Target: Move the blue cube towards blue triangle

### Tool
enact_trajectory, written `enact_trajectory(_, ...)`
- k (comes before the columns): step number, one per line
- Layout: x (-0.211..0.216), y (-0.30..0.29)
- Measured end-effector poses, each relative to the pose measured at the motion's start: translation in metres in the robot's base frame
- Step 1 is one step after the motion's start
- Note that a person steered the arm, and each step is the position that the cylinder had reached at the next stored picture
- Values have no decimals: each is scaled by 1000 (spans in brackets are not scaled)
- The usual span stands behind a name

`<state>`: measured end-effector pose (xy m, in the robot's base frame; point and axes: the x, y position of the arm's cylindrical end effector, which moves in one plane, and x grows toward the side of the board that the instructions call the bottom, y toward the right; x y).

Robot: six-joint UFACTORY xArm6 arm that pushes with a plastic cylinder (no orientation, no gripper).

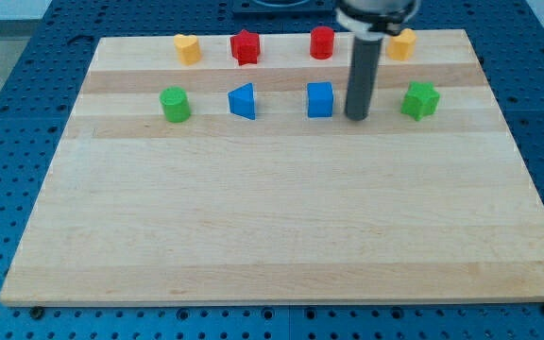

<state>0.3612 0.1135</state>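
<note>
Just right of blue cube (320, 99), my tip (355, 118) rests.

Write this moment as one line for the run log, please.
my tip: on board, just right of blue cube, small gap | blue triangle: left of cube, same row, apart | push: not yet started

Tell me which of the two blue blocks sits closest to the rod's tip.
The blue cube. It sits just to the view's left of my tip, with a narrow gap between them, while the blue triangle lies farther left, beyond the cube.
</note>
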Motion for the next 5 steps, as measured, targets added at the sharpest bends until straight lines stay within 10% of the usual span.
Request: enact_trajectory(5, -33, -92)
